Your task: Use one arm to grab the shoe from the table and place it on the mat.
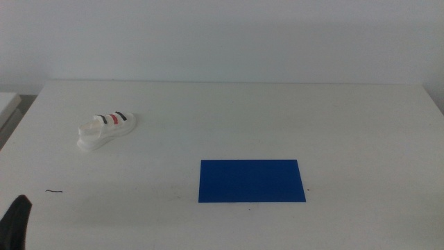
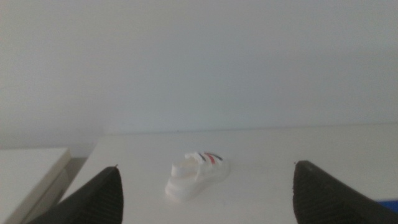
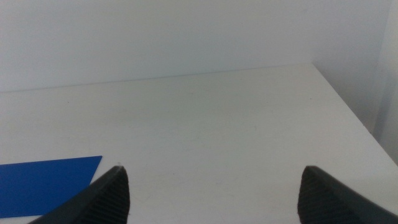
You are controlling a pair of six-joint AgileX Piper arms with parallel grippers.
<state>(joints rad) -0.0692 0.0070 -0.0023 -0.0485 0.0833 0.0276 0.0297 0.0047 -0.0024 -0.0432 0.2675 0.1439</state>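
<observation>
The white shoe (image 1: 106, 129) with two dark straps and one red strap lies on the white table (image 1: 277, 118) at the left, far from the blue mat (image 1: 251, 180) near the front middle. My left gripper (image 2: 205, 199) is open and empty; the shoe (image 2: 197, 174) shows between its jaws, some way ahead. Only its dark tip (image 1: 15, 221) shows at the bottom left of the middle view. My right gripper (image 3: 211, 199) is open and empty, out of the middle view; a corner of the mat (image 3: 46, 177) shows in its view.
A small dark scratch (image 1: 54, 190) marks the table near the front left. A white surface (image 2: 28, 171) stands beside the table's left edge. The table's right edge (image 3: 354, 112) runs near the right gripper.
</observation>
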